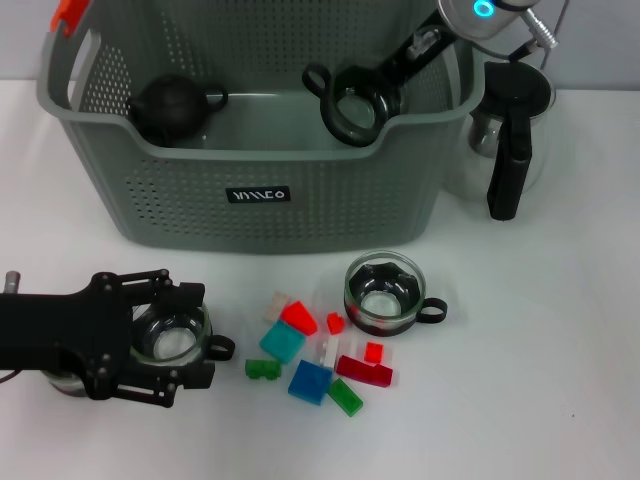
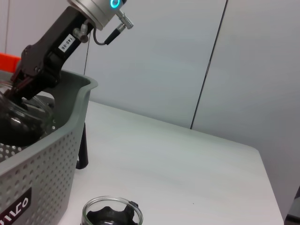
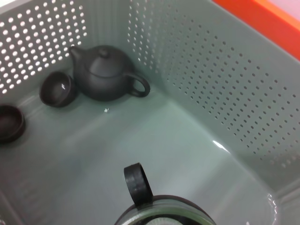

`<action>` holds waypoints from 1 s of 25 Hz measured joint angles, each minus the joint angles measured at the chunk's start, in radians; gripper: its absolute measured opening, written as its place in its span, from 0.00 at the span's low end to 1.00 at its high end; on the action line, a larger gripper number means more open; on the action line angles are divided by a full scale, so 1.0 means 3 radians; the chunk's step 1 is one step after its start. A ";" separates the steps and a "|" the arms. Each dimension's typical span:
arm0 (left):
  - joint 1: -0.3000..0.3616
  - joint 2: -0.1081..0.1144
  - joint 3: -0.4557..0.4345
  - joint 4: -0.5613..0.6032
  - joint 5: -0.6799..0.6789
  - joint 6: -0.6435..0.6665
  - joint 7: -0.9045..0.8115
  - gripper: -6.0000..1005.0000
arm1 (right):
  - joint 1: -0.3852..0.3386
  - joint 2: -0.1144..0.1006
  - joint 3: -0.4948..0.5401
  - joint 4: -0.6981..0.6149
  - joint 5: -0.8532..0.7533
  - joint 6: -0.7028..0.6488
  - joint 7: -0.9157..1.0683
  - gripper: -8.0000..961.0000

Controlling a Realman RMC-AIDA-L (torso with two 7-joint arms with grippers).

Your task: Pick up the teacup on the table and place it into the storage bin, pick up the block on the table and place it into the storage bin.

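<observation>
The grey-green storage bin (image 1: 180, 200) stands at the back of the table. My right gripper (image 1: 388, 82) reaches down inside it, shut on a glass teacup with a black handle (image 1: 355, 102); that cup's rim and handle (image 3: 137, 183) hang well above the bin floor (image 3: 187, 140). Near the front left, my left gripper (image 1: 150, 335) is open and held above a second glass teacup (image 1: 172, 335) that rests on the table. A third teacup (image 1: 384, 293) sits in front of the bin. Several coloured blocks (image 1: 310, 381) lie scattered between the two table cups.
Inside the bin are a black teapot (image 3: 105, 72) and two small dark cups (image 3: 58, 89). A glass kettle with a black handle (image 1: 508, 140) stands right of the bin. The third teacup (image 2: 112, 213) and the bin wall (image 2: 42, 159) show in the left wrist view.
</observation>
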 joint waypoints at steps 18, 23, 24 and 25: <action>-0.0012 0.0000 0.0000 0.0000 0.0000 -0.0025 -0.0001 0.93 | 0.0039 0.0006 -0.0016 0.0029 0.0000 0.0018 -0.0017 0.05; -0.0012 0.0000 0.0000 0.0000 0.0000 -0.0026 -0.0001 0.93 | 0.0032 0.0003 -0.0016 0.0031 0.0000 0.0007 -0.0001 0.05; -0.0011 0.0000 0.0000 0.0000 0.0000 -0.0026 -0.0001 0.93 | 0.0030 0.0002 -0.0016 0.0031 0.0000 0.0007 0.0003 0.05; -0.0010 0.0000 0.0000 0.0000 0.0000 -0.0026 -0.0001 0.93 | 0.0029 0.0001 -0.0016 0.0030 -0.0001 0.0006 0.0007 0.05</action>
